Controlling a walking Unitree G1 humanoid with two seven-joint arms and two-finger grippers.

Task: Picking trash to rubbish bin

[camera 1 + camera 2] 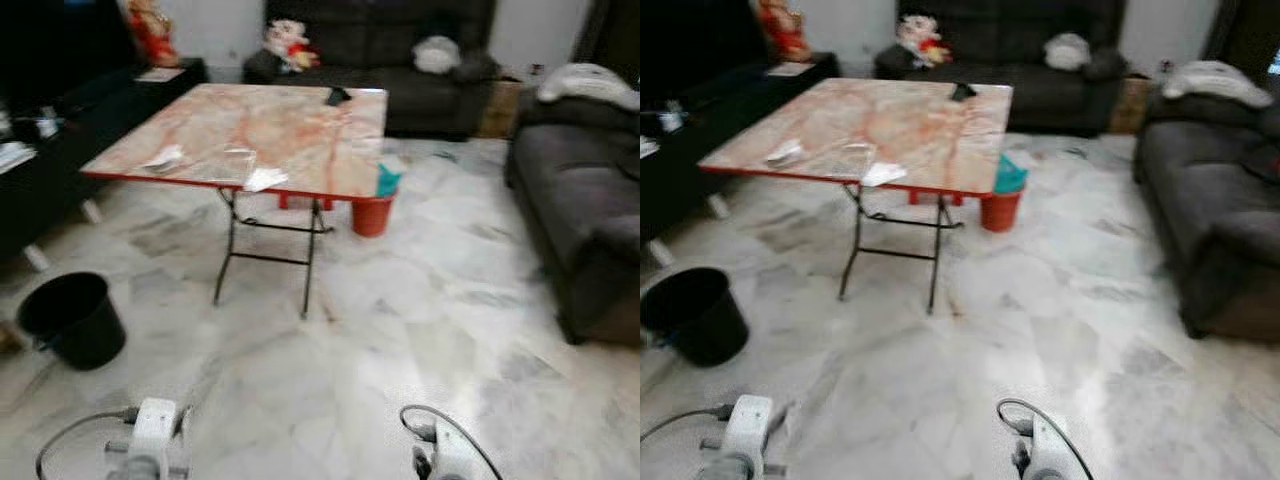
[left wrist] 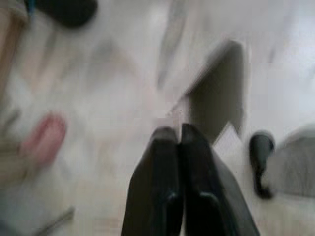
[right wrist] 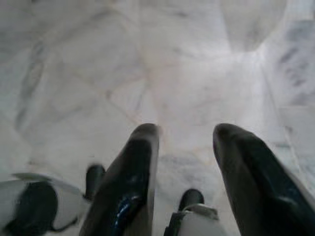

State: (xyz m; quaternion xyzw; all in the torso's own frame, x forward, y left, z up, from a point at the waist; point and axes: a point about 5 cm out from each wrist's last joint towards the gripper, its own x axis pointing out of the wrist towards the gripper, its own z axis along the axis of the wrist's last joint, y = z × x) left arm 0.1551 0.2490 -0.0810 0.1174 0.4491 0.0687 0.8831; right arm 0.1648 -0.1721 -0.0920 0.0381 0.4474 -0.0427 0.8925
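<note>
A home living room — dark grey sofas (image 1: 575,200) line the far wall and right side, soft toys (image 1: 290,45) perched on one. A folding table with a marble-patterned tabletop (image 1: 255,135) stands on a pale marble floor (image 1: 400,330), a black bucket (image 1: 70,318) and an orange bucket (image 1: 372,213) nearby.

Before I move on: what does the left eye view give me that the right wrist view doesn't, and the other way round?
Left eye view: the folding table with clear wrappers near its front edge, the black bin on the floor to the left, an orange bucket behind the table, and sofas.

Right wrist view: the right hand, fingers apart, pointing at bare floor.

Both: the pale marble floor.
</note>
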